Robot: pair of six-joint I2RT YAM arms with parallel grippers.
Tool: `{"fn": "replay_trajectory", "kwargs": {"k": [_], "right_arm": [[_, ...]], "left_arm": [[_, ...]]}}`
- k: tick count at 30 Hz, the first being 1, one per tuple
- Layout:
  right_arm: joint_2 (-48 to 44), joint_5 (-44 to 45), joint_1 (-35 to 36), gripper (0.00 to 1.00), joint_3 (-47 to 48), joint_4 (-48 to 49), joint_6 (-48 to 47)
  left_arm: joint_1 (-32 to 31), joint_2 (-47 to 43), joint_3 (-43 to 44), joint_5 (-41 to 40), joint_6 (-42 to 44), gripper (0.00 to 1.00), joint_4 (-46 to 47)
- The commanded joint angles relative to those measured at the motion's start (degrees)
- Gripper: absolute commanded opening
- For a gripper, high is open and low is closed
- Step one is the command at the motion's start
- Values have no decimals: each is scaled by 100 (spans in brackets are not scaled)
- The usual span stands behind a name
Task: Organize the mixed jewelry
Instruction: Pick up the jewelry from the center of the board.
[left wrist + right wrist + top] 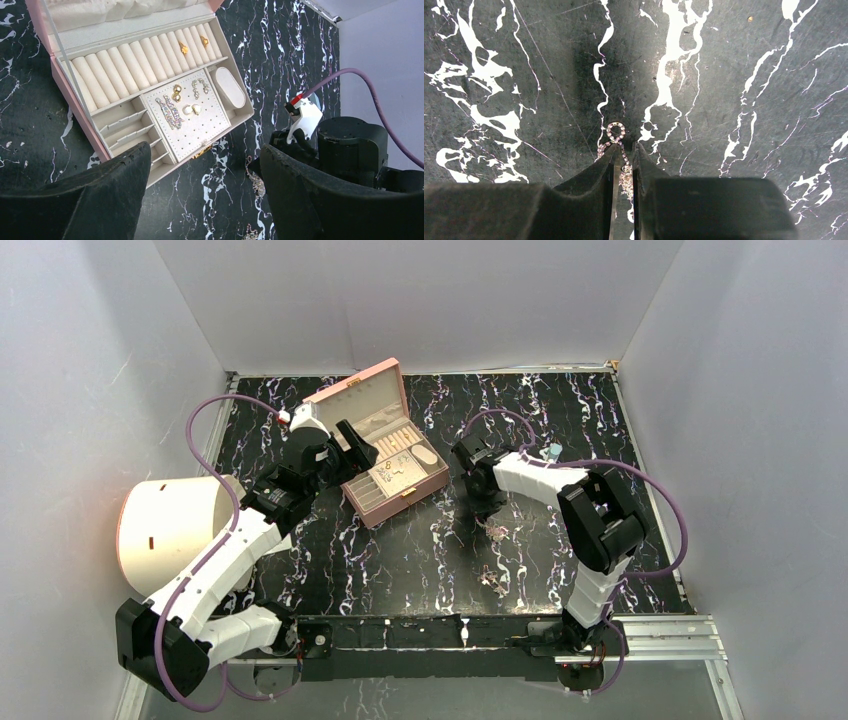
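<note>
The pink jewelry box (432, 478) stands open at the back left, with gold and sparkly pieces on its cream insert (191, 130). Two gold rings (183, 48) sit in the ring rolls. My left gripper (352, 447) hovers open and empty at the box's left front, its jaws wide apart in the left wrist view (204, 151). My right gripper (487, 504) is down at the table, right of the box. In the right wrist view it (626, 148) is shut on a silvery beaded chain piece (616, 131) whose loop sticks out past the tips. Loose chain pieces (496, 531) lie just below it.
More loose jewelry (493, 579) lies nearer the front, also showing in the left wrist view (256, 182). A pale blue bit (553, 452) sits by the right arm. A cream cylinder (170, 530) stands at the left edge. White walls enclose the black marbled table (420, 560).
</note>
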Motion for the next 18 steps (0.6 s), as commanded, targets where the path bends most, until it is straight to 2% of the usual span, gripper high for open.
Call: {"fn": "replay_trajectory", "kwargs": {"k": [1, 5, 9, 14, 18], "right_arm": [[232, 133, 14, 22, -17, 35, 68], [360, 165, 14, 16, -69, 37, 68], [426, 264, 13, 0, -62, 35, 42], [208, 618, 21, 0, 120, -7, -99], [-271, 868, 82, 0, 316, 8, -361]], "left_arm": [[28, -166, 67, -96, 33, 77, -40], [28, -168, 58, -81, 19, 77, -26], [28, -151, 53, 93, 91, 77, 109], [28, -132, 33, 557, 240, 77, 500], [28, -146, 23, 566, 444, 77, 715]]}}
